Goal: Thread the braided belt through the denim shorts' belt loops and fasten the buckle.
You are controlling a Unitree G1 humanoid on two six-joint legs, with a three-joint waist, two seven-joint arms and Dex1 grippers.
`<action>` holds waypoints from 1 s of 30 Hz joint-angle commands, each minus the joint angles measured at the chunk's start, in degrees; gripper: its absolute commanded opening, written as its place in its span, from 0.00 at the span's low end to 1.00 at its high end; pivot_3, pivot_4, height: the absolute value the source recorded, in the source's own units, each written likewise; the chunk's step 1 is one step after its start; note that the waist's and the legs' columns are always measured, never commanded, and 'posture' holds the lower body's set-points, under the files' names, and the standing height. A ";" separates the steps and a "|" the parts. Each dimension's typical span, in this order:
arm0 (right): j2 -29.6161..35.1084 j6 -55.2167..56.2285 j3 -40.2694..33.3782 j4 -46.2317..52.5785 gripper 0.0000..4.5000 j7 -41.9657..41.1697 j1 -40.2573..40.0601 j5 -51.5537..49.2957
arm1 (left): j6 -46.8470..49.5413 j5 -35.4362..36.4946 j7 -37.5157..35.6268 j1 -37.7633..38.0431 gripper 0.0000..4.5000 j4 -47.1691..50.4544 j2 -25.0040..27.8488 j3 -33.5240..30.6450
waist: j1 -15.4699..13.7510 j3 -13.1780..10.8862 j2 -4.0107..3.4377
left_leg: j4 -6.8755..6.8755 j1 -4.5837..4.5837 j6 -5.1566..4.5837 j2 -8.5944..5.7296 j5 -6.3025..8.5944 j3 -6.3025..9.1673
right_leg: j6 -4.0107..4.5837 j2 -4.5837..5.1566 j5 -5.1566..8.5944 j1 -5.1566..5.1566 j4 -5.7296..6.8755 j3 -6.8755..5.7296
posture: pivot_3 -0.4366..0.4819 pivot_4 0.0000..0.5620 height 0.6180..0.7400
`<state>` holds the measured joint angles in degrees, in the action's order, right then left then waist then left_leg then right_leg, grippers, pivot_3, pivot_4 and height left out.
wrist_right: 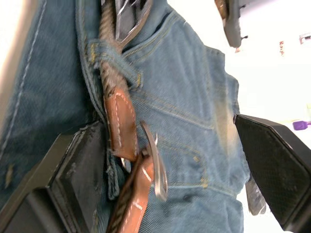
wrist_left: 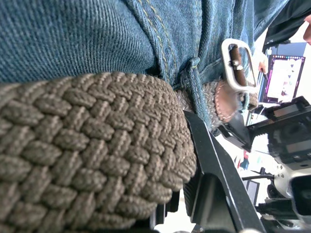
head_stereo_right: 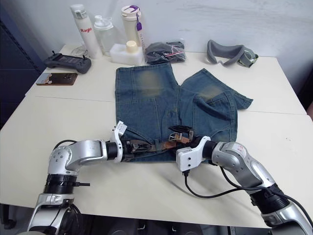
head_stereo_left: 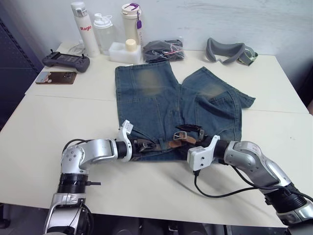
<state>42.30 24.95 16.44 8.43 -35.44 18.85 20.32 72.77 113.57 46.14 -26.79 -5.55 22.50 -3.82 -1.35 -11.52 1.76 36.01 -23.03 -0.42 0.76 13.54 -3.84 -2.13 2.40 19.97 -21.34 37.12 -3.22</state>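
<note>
The denim shorts lie flat on the white table, waistband toward me, legs pointing away. The braided belt runs along that waistband and passes under at least one of the belt loops, so I judge threading to be largely done — how many loops are filled I cannot confirm from here.

My left gripper sits at the left part of the waistband. The woven strap lies right against one finger, and I am clamping it.

My right gripper is spread wide, its two fingers straddling the front of the shorts with nothing gripped. Between them lie the buckle and the tan leather belt tip, close together, with the tip apparently not yet passed through the frame.

Remaining, in my judgement: feed the tip through the frame and seat the prong.
</note>
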 commanded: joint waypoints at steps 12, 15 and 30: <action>-0.06 -2.96 -2.24 2.43 0.99 -6.05 3.90 -5.11 | 1.49 -0.57 -1.94 -0.02 0.00 -2.69 2.54 3.69 | 0.14 0.00 0.00 | 0.01 0.01 0.00 0.00 0.00 0.00 | 0.00 0.01 0.00 0.00 0.02 0.00 | 0.48 0.27 0.98; -1.69 -2.11 -0.77 0.06 0.99 -5.15 5.93 -2.01 | 0.99 -0.57 -1.68 0.27 0.00 -2.31 1.96 3.64 | 0.09 0.00 0.00 | 0.01 0.02 0.00 0.01 0.00 0.02 | 0.01 0.01 0.00 0.00 0.04 0.00 | 0.48 0.27 0.98; -2.74 4.99 0.80 -4.68 0.72 -6.21 7.93 -1.60 | -1.36 -0.57 0.14 2.82 0.00 0.44 0.55 1.83 | 0.10 0.00 0.00 | 0.03 0.00 -0.04 0.01 -0.02 0.01 | 0.00 0.03 0.00 0.00 0.02 0.00 | 0.48 0.27 0.98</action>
<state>38.92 28.08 17.47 3.47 -41.71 26.96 19.76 71.09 113.57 44.37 -25.80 -4.95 23.27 -3.00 -1.25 -11.52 1.76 36.05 -23.03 -0.46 0.77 13.52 -3.83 -2.12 2.44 19.97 -21.34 37.14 -3.22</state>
